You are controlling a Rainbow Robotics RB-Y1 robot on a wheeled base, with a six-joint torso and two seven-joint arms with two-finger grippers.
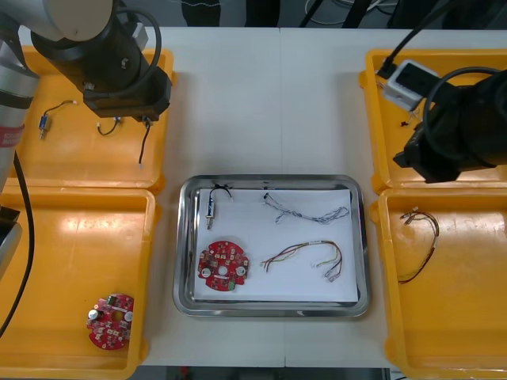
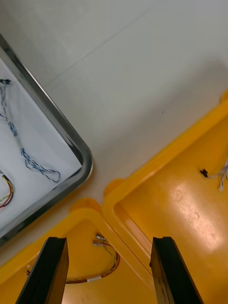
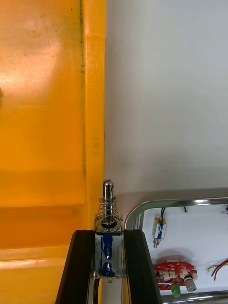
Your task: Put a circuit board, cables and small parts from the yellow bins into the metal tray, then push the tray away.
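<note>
left jaws | clamping small metal part | by yellow bin rim

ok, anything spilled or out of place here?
Nothing stands out. Circuit board, blue-white cable, red-yellow cable and a small metal part lie inside the metal tray; left gripper holds a second part at the far left bin rim; right gripper open over the right bins.

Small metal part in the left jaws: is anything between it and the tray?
Nothing visible blocks it. The small metal part, clamped in the left jaws, hangs over the yellow bin's edge; just bare table lies between that and the metal tray.
</note>
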